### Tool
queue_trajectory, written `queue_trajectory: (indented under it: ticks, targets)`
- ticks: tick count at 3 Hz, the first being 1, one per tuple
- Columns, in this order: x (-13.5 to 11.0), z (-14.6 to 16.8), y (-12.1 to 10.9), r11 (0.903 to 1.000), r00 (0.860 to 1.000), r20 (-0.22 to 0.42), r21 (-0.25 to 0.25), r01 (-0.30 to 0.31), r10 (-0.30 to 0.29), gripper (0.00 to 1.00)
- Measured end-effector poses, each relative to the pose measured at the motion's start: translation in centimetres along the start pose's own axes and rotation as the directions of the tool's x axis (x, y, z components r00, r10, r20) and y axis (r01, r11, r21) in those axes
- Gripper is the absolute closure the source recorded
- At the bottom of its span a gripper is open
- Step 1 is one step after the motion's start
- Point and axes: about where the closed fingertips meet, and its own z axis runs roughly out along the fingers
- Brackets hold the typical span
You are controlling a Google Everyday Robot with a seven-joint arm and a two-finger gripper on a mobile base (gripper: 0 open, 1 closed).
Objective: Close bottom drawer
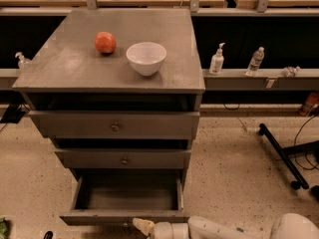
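The bottom drawer (124, 215) of the grey cabinet (114, 68) is pulled out, and its shallow inside is empty. Its slim front panel runs along the bottom of the view; the knob is hidden. The middle drawer (123, 159) and the top drawer (114, 126) are partly open. My gripper (141, 226) reaches in from the lower right on a white arm (224, 229). Its pale tip sits right at the front panel's lower edge, a little right of centre.
A red apple (105, 42) and a white bowl (146, 58) stand on the cabinet top. Bottles (216, 59) stand on a ledge to the right. A black stand base (281, 156) and cables lie on the speckled floor at the right.
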Motion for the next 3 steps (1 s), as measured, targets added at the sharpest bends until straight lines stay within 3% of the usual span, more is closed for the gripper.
queue_trajectory:
  ticks: [1, 2, 3]
  targets:
    - [1.4, 0.7, -1.6, 0.9945, 0.994, -0.056, 0.041, 0.097, -0.094, 0.13]
    - [3.1, 1.0, -4.4, 0.9628, 0.962, -0.134, 0.095, 0.253, -0.239, 0.38]
    - [4.3, 1.0, -6.2, 0.9251, 0.926, -0.194, 0.141, 0.352, -0.323, 0.61]
